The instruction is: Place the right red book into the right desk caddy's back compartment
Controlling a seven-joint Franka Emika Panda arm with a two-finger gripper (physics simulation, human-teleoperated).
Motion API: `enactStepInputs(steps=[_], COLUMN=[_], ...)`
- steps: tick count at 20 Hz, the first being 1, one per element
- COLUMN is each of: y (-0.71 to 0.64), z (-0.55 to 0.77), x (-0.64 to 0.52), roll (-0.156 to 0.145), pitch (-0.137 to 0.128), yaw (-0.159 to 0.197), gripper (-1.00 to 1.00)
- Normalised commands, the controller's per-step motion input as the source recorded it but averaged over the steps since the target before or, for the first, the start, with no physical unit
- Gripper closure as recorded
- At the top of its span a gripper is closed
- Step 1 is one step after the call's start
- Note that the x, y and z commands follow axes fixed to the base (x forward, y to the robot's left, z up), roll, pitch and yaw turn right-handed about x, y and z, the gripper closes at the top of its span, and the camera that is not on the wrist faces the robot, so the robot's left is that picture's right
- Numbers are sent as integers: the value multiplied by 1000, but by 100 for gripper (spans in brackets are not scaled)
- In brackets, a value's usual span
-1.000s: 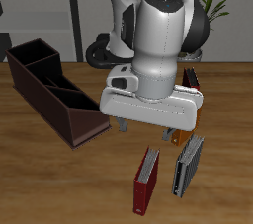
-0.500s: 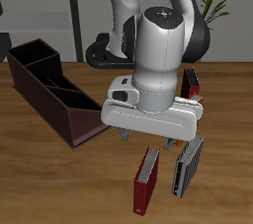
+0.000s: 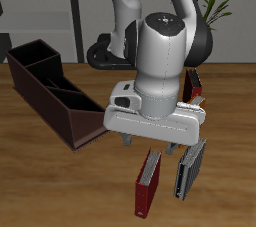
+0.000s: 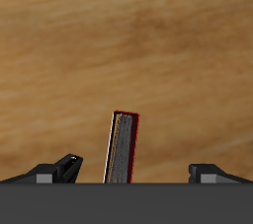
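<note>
The right red book (image 3: 148,183) stands upright on the table near its front edge, pale page edges showing. My gripper (image 3: 148,146) is open just above it, one finger on each side of the book's top. In the wrist view the book (image 4: 122,149) stands between the two fingertips (image 4: 67,166), not touching them. The right desk caddy (image 3: 48,106), a long dark maroon-brown open box with dividers, stands apart from the book, farther back towards the table's side edge.
A dark book (image 3: 190,167) stands close beside the red book. Another red book (image 3: 194,83) stands farther back, partly hidden by my arm. A plant and shelving are behind the table.
My gripper has moved down and slightly forward over the red book since a second ago. It has barely moved in the last half second. The books and caddy are unmoved.
</note>
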Motion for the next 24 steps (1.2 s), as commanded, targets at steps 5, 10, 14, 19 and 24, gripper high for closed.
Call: enactStepInputs(steps=[5,10,14,19,24], y=[-34,-52,30,139,19], z=[-196,-144,-229,-149,-73], x=[44,23,13,2,8], roll=[-7,-6,7,27,6], pitch=[35,24,33,19,9], yaw=[-7,-3,-4,2,-13], gripper=[-100,-100,-100,-100,-100])
